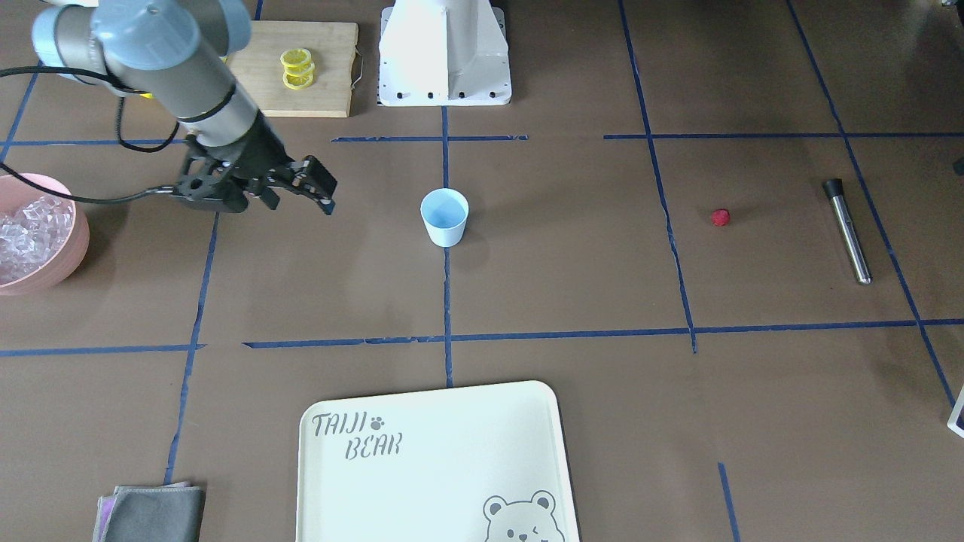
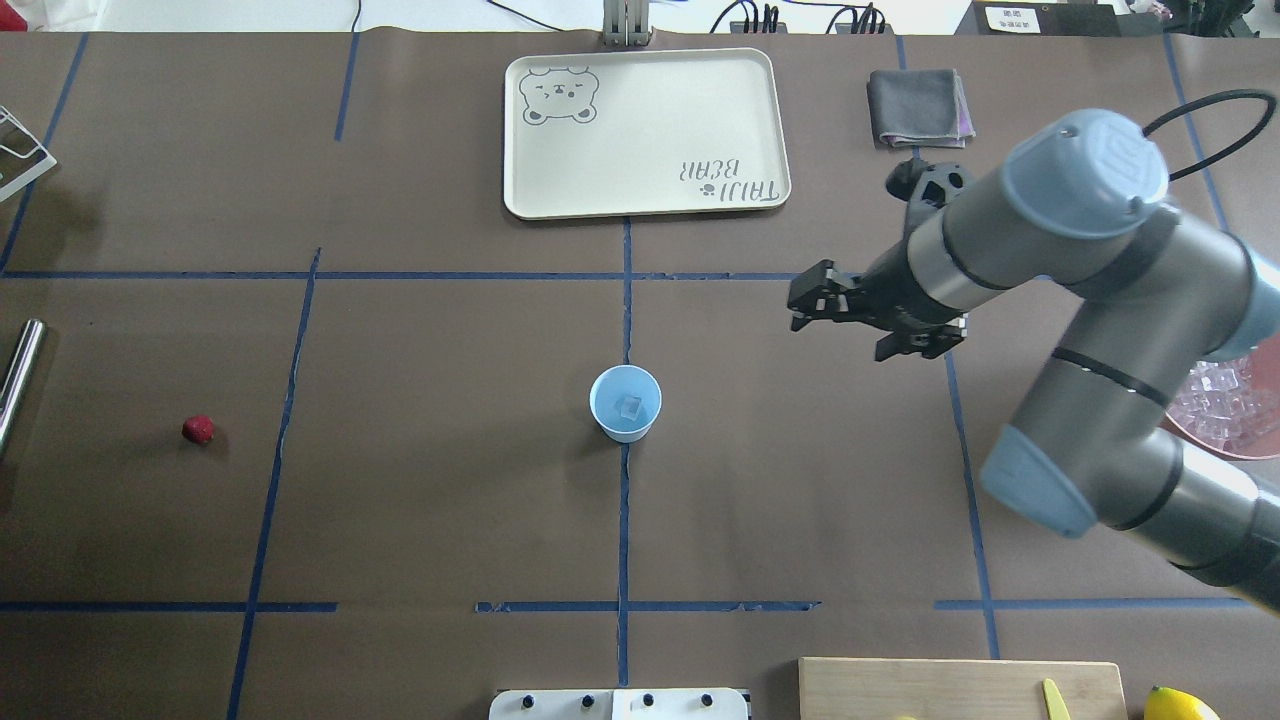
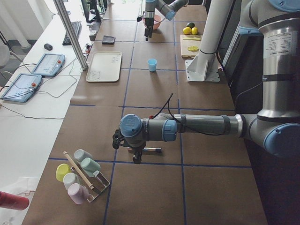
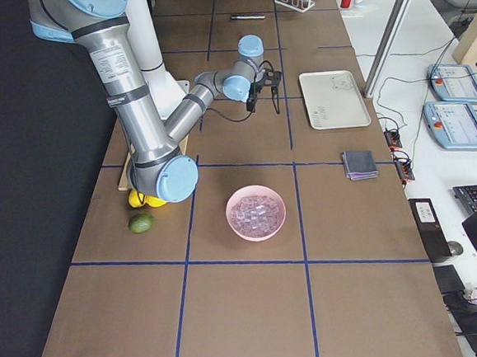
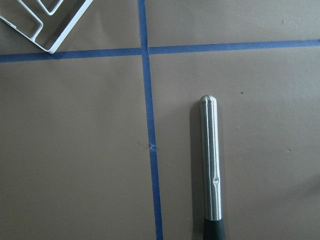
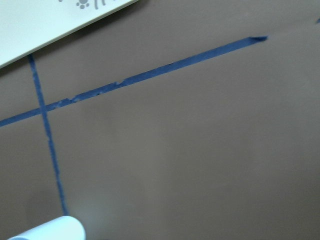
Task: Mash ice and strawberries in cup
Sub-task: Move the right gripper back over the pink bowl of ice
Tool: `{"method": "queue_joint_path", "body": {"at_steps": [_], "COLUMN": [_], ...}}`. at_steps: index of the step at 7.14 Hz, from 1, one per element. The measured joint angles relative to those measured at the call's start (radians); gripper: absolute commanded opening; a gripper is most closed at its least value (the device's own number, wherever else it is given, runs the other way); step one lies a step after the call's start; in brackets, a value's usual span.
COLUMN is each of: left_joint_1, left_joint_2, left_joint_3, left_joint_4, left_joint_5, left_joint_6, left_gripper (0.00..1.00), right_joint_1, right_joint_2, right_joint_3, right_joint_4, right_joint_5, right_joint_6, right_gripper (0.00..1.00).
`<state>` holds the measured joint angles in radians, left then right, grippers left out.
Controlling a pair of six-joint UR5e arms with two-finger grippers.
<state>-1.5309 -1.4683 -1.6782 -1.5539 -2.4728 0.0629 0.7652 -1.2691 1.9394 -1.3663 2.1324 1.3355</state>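
Left gripper (image 3: 136,158): hangs over the muddler (image 2: 20,372); fingers spread.
Strawberry (image 2: 198,430): on the table, near the muddler, well left of the cup.
Cup (image 2: 625,403): upright at table centre, one ice cube (image 2: 630,407) inside.
Right gripper (image 2: 800,306): fingers spread, empty, above the table between cup and pink bowl (image 1: 81,237).
Pink bowl: heaped with loose ice (image 1: 26,233).

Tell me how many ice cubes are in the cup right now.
1: one ice cube lies in the cup, on its bottom, overhead view; another clear one could go unseen.
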Motion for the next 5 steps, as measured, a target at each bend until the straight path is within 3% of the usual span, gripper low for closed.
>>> {"method": "queue_joint_path", "body": {"at_steps": [3,5], "left_joint_1": [0.0,0.0], "left_joint_2": [0.0,0.021], "left_joint_3": [-0.003,-0.018], "left_joint_4": [0.0,0.0], "left_joint_5": [-0.007,-0.029], "left_joint_6": [0.0,-0.001], "left_gripper": [1.0,1.0], "right_joint_1": [0.183,0.278], "right_joint_2": [-0.242,-0.344], "right_joint_3": [0.033,0.008], "right_joint_4": [0.001,0.001], "right_joint_5": [0.059,0.061], "right_joint_6": [-0.458,-0.746], "right_gripper": [1.0,1.0]}}
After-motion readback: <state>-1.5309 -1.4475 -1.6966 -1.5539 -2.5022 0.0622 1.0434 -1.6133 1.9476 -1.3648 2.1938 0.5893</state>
